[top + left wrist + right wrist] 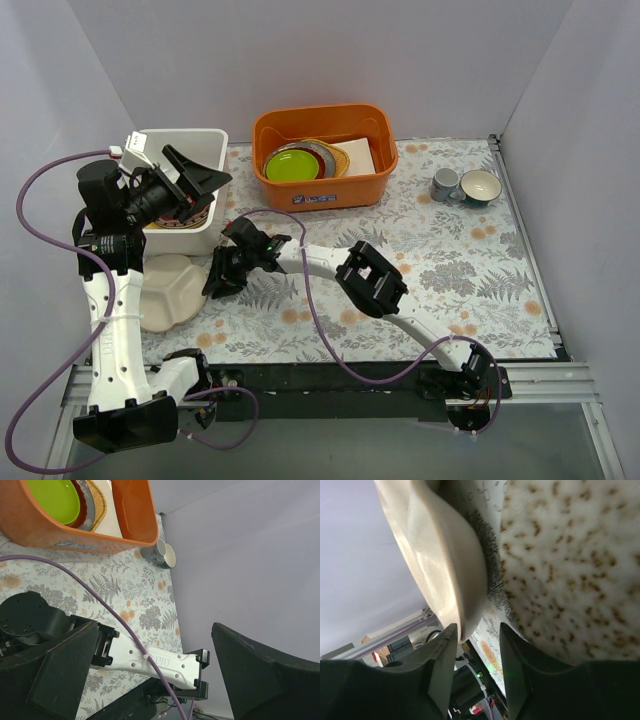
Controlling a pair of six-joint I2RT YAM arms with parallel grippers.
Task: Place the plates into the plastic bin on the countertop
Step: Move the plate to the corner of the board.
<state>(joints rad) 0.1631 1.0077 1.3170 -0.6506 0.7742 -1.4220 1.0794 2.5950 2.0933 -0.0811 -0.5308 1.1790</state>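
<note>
A cream plate (pixel 170 290) lies on the fern-print countertop (pixel 450 260) at the left, in front of the white plastic bin (pixel 180 135). The bin holds plates, with a red-orange edge (pixel 195 213) showing. My right gripper (pixel 216 284) is closing at the cream plate's right edge. In the right wrist view the cream rim (pixel 445 560) sits by the left fingertip of this gripper (pixel 477 630), and a speckled surface (pixel 570 570) fills the right side. My left gripper (pixel 205 185) is open and empty above the bin; it also shows in the left wrist view (pixel 155 675).
An orange tub (pixel 322 155) at the back holds a lime-green plate (pixel 292 164) and other dishes; it also shows in the left wrist view (pixel 75 535). Two cups (pixel 465 186) stand at the back right. The right arm (pixel 375 280) stretches across the countertop.
</note>
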